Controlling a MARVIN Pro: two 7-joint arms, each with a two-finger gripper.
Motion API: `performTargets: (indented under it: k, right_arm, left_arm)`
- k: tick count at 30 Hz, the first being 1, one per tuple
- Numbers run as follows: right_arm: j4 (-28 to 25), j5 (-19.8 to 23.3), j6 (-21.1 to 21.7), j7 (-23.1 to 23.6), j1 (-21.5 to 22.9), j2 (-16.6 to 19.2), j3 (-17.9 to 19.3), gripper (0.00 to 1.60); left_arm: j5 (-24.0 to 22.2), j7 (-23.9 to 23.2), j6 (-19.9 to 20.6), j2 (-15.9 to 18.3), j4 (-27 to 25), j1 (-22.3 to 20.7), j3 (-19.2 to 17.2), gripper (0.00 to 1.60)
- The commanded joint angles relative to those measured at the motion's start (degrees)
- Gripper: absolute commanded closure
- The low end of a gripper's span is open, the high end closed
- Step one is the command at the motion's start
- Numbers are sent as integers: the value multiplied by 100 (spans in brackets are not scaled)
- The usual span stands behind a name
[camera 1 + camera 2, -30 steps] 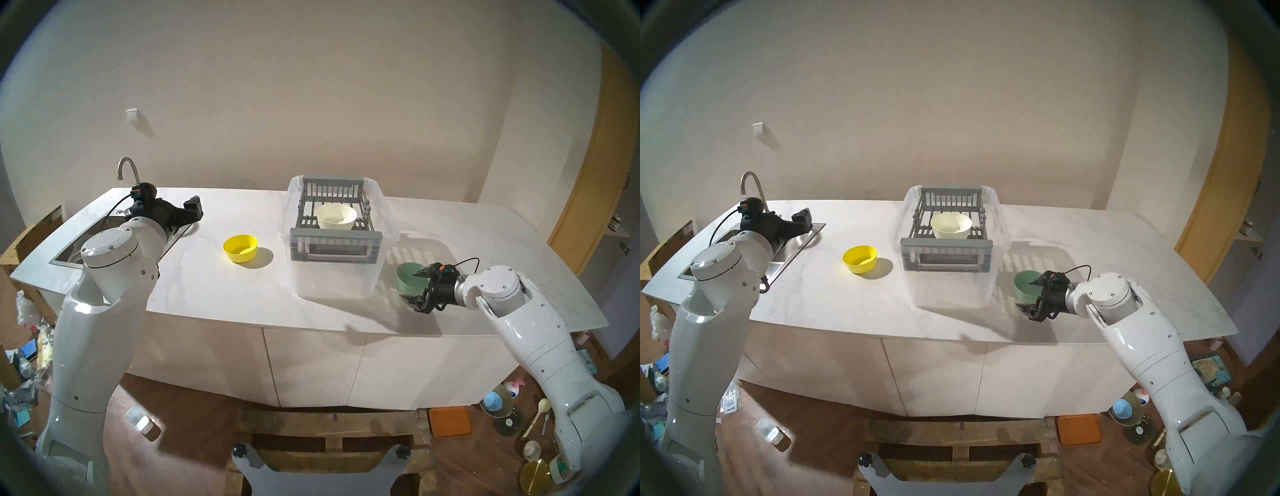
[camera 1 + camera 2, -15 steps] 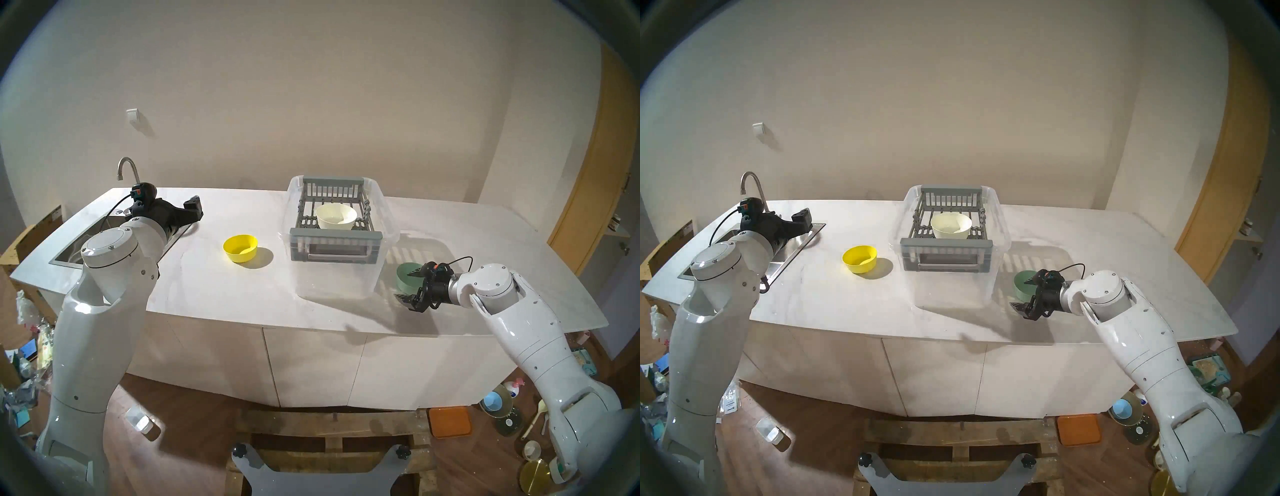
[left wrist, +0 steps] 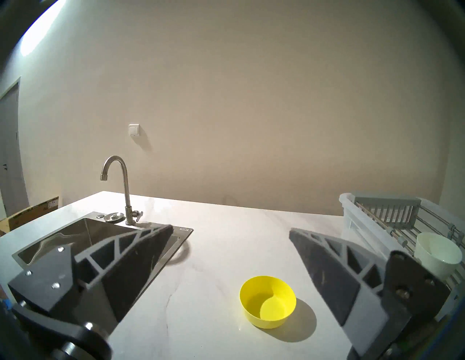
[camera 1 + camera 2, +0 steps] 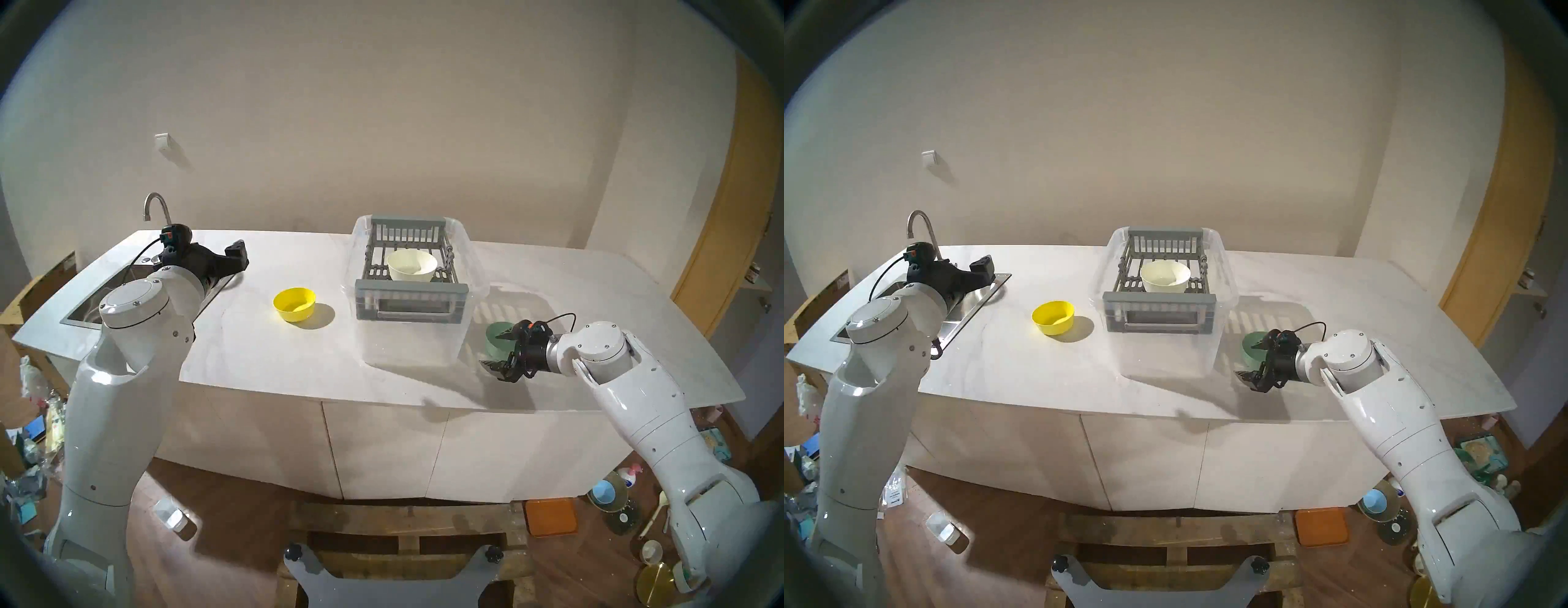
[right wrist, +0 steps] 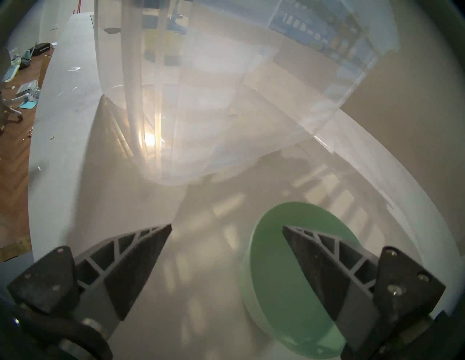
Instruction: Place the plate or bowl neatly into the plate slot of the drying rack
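Note:
The grey drying rack (image 4: 411, 288) sits in a clear tub (image 4: 411, 344), and a cream bowl (image 4: 411, 265) stands upright on its ribbed bars, the plate slots (image 4: 375, 271). To the right of the tub a green bowl (image 4: 497, 329) rests on the counter. My right gripper (image 4: 494, 349) is open and straddles the bowl's near rim. In the right wrist view one finger is over the green bowl (image 5: 276, 251) and the other is outside it. A yellow bowl (image 4: 295, 303) stands left of the tub. My left gripper (image 3: 230, 229) hangs open and empty by the sink.
A steel sink (image 4: 85, 310) with a faucet (image 4: 155, 204) fills the counter's left end. The clear tub's wall (image 5: 201, 88) stands close in front of my right gripper (image 5: 226, 227). Clutter lies on the floor on both sides.
My right gripper has slid a little to the left along the green bowl, still open. The left arm and the bowls have not moved.

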Motion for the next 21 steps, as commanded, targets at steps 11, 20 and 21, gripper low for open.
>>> performTargets:
  k: [11, 20, 21]
  right_arm:
    - [-123, -237, 34, -97, 202, 78, -42, 0]
    - [-114, -457, 73, -25, 228, 163, -195, 0]
    - [-93, -462, 62, -29, 230, 153, -198, 0]
  left_arm:
    - [-13, -24, -43, 20, -129, -107, -51, 0]
    - [-14, -25, -43, 20, -129, -107, -52, 0]
    - [-14, -25, -43, 20, -129, -107, -52, 0]
